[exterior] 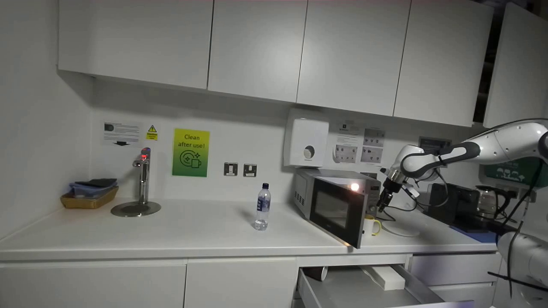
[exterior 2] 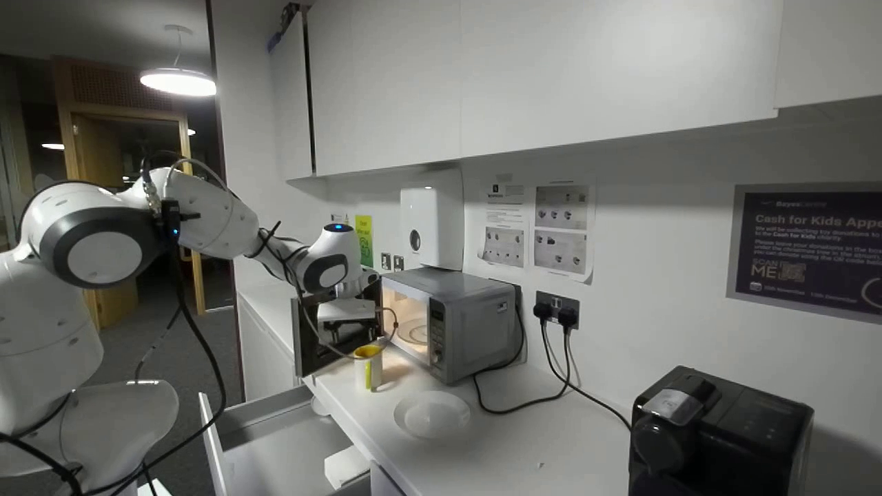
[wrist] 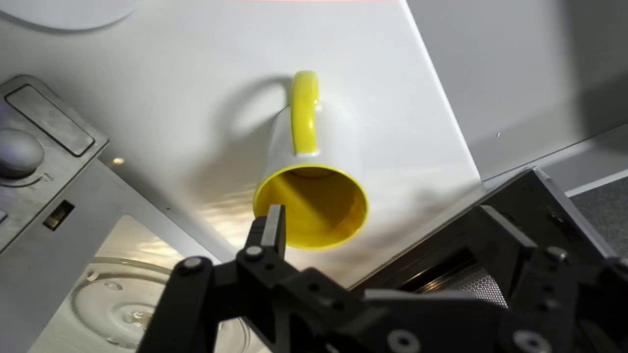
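My gripper [wrist: 390, 220] is open, its two fingers wide apart with nothing held between them. In an exterior view the gripper [exterior: 380, 208] points down, a little above a mug. The white mug [wrist: 316, 208] has a yellow inside and yellow handle and stands upright on the counter. One finger overlaps the mug's mouth in the wrist view; the other lies over the open microwave door [wrist: 535, 215]. The mug also shows in both exterior views [exterior: 368, 226] [exterior 2: 367, 372]. The grey microwave [exterior 2: 475, 324] is lit inside, with a glass turntable [wrist: 117, 299].
A white plate [exterior 2: 431, 415] lies on the counter near the mug. An open drawer [exterior: 342, 293] below holds a white box [exterior: 387, 278] and a dark cup [exterior: 316, 273]. A water bottle [exterior: 263, 207], a tap [exterior: 144, 179] and a black coffee machine [exterior 2: 716, 434] stand farther off.
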Available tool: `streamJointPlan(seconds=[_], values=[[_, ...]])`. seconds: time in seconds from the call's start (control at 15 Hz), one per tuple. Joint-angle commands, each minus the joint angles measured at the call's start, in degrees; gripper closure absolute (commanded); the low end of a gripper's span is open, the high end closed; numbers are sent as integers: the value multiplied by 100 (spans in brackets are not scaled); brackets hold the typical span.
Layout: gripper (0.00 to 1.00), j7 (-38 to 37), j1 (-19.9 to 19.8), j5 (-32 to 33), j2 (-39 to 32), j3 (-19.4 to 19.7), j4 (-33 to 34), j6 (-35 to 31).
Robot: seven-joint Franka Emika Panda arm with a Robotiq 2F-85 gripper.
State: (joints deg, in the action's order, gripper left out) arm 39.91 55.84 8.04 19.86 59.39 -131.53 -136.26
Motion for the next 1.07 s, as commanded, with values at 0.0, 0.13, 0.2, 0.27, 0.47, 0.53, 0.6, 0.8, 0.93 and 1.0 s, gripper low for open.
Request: streamJointPlan(seconds=[0.0,0.13,0.2,0.27,0.47,0.53,0.6,0.8,0.93,1.0], values=[[0,-577,-1293,-150,-518,-1464,347,766],[0,-1198,-2132,-97,-586,-2374,378,920],[0,-1486,-2554,-41,-577,-2824,363,951],[0,-1840,-2977,34,-567,-3265,318,876],[0,-2554,-4127,111,-479,-4433,254,857],[0,-2713,-4381,99,-447,-4673,243,873],[0,-2899,-4602,107,-403,-4881,222,872],[0,-3340,-5069,115,-361,-5291,208,845],[0,-3661,-5297,178,-375,-5464,214,794],[0,-3815,-5390,225,-375,-5533,212,775]])
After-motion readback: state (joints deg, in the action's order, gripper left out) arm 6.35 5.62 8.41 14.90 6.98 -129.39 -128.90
